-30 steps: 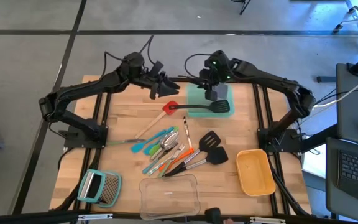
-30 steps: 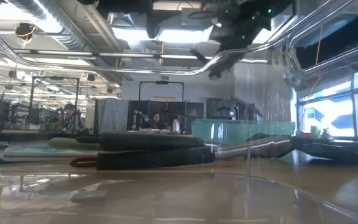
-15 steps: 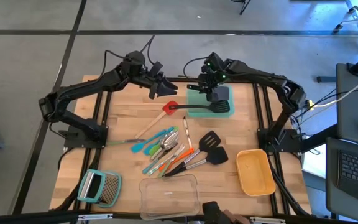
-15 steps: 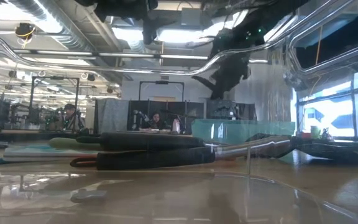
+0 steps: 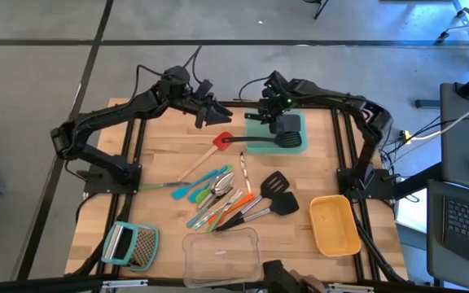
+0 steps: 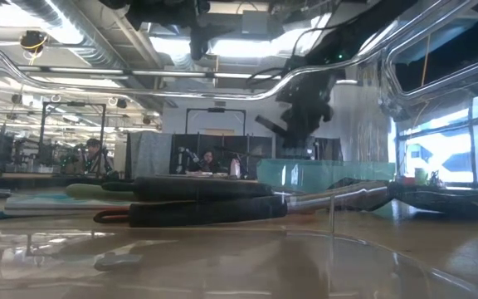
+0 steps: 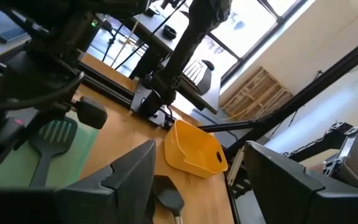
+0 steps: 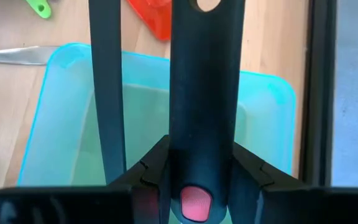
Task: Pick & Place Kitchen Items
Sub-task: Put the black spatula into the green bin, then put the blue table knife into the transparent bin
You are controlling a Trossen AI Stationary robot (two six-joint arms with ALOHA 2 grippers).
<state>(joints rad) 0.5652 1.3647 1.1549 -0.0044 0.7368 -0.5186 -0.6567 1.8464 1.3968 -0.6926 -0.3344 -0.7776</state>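
Over the teal container (image 5: 273,131) at the table's far edge, right tool (image 5: 279,124) clamps a black spatula's handle (image 8: 205,81), head (image 5: 290,140) inside. Left tool (image 5: 215,114) hangs open nearby, empty. Remaining utensils (image 5: 226,195) lie mid-table (image 5: 161,163), red spatula (image 5: 221,140) beside the container.

I count three black spatulas: one (image 5: 282,140) lying across the far container, two (image 5: 274,184) (image 5: 283,204) right of centre. One wooden-handled red spatula (image 5: 223,140). One silver spoon (image 5: 223,182). The slim coloured tools (image 5: 210,207) overlap at centre, so I cannot count them exactly. Three containers: teal (image 5: 300,148), clear (image 5: 222,254), yellow (image 5: 335,225). One grater (image 5: 130,245), near left.
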